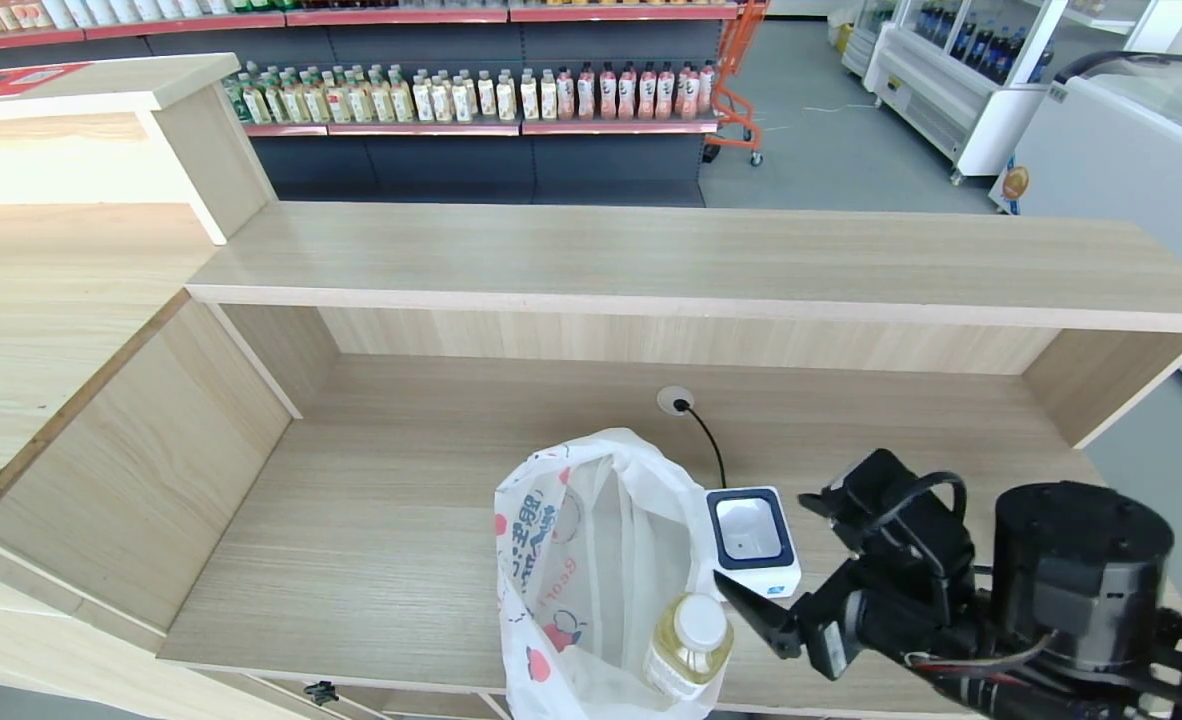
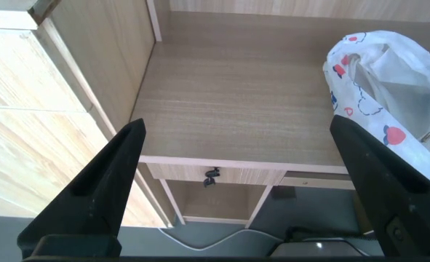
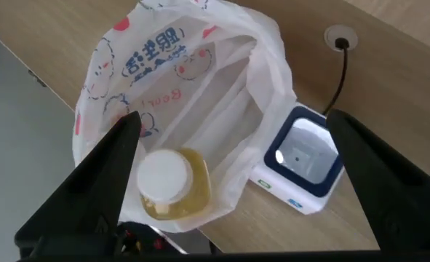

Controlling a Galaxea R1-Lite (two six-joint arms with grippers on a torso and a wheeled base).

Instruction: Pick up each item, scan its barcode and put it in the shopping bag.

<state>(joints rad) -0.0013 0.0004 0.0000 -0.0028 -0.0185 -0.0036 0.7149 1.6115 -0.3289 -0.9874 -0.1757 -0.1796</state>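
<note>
Nearest, the right gripper hangs over the desk's front edge with its jaws spread wide and nothing between the fingers. Just below it, a bottle of yellow liquid (white cap up) stands in the near right corner of the bag. The bag sits open-mouthed on the desk, white with red and blue print. The left gripper is off to the bag's left, above the desk's near edge, jaws also wide apart and empty. Touching the bag's right side is the scanner, a white box with a dark-framed window facing up. Its black cable runs back to a round port in the desk. Beyond that rises the counter ledge. Farther off stand a shelf of drink bottles, an orange cart and a freezer.
</note>
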